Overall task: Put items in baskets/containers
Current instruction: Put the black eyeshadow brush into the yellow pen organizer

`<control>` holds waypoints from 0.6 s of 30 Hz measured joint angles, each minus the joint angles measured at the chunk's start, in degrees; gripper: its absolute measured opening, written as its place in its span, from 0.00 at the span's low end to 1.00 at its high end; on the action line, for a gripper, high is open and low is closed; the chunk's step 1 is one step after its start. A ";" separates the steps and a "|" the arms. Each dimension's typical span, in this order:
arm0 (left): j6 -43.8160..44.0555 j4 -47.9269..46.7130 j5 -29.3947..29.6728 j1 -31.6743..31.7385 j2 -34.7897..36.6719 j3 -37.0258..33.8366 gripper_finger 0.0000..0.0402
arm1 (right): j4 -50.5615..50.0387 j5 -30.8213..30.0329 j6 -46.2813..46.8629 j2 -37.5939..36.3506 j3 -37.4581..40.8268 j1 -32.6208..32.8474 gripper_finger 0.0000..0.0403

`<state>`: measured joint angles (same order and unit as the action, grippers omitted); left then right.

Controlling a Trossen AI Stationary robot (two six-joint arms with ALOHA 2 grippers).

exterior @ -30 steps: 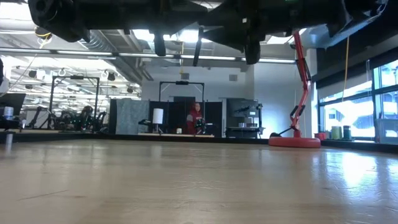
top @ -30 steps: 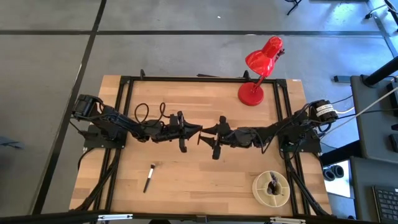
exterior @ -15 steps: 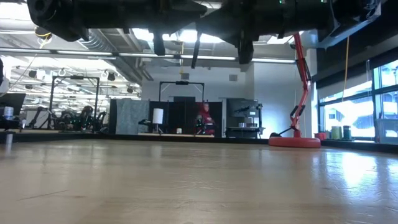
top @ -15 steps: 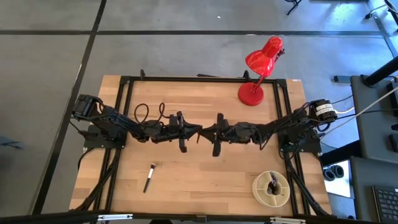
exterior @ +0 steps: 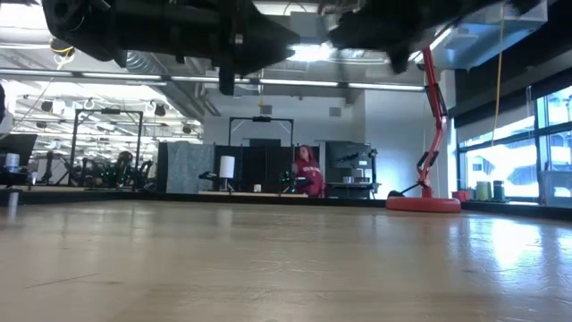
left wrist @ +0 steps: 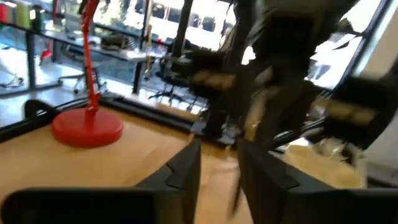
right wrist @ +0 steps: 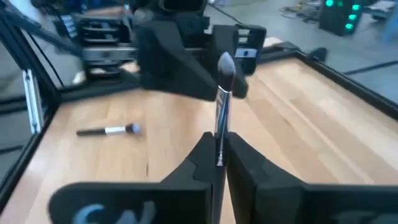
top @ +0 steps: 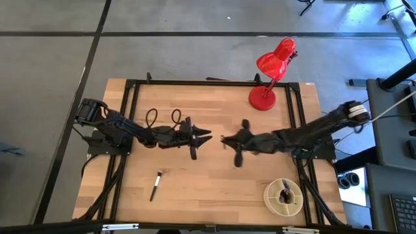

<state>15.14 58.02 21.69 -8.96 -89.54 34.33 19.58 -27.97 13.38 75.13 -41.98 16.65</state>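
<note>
My right gripper [top: 224,139] hangs above the table's middle, shut on a slim makeup brush [right wrist: 221,99] whose grey bristle tip [right wrist: 225,63] points up. My left gripper [top: 208,135] faces it from the left a short way off, open, with nothing between its fingers [left wrist: 186,168]. Another brush [top: 156,185] lies flat on the wood near the front left. The cream divided dish [top: 284,197] stands at the front right with several brushes in it. My right gripper pinches the brush's dark handle [right wrist: 219,149] between its two fingers, below the silver ferrule. The fingers come nearly level from the table's right and lie across the brush. It stands upright at the fingertips, bristles up, lifted clear of the table.
A red desk lamp [top: 263,97] stands on its round base at the table's far right. A black frame [top: 130,117] runs along the table's sides. Bare wood [top: 214,188] lies between the loose brush and the dish. A person [exterior: 308,174] shows far off in the room.
My right gripper has shut on the brush that stood between the two grippers and has drawn back toward the table's right edge, so a gap now parts the two. My left arm has stayed in place.
</note>
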 joint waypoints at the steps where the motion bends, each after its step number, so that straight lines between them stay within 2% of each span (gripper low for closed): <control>1: -0.06 -0.85 0.02 0.33 0.00 0.00 0.28 | -3.59 -2.07 0.58 -2.20 0.00 1.58 0.05; 3: -1.17 -1.81 -0.06 0.95 0.00 0.00 0.33 | -11.32 -5.08 2.67 -7.09 0.00 5.02 0.05; 6: -3.96 -3.05 -0.67 1.71 0.00 0.00 0.38 | -27.18 -4.87 11.61 -14.90 -0.77 10.43 0.05; 9: -5.42 -3.26 -0.74 2.02 0.00 0.00 0.40 | -44.35 3.65 20.94 -21.42 -2.98 16.22 0.05; 11: -5.44 -3.43 -0.76 2.28 0.00 0.00 0.40 | -51.84 9.12 23.84 -24.56 -4.79 20.47 0.05; 13: -5.46 -3.41 -0.81 2.57 0.00 0.00 0.39 | -53.99 8.85 25.10 -26.90 -5.85 25.46 0.05; 18: -5.45 -3.36 -0.92 3.66 0.00 0.17 0.38 | -54.22 1.38 29.07 -28.68 -6.64 35.46 0.05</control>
<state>9.68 54.66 20.77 -5.30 -89.54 34.50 -34.64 -26.58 42.44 46.45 -48.62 52.12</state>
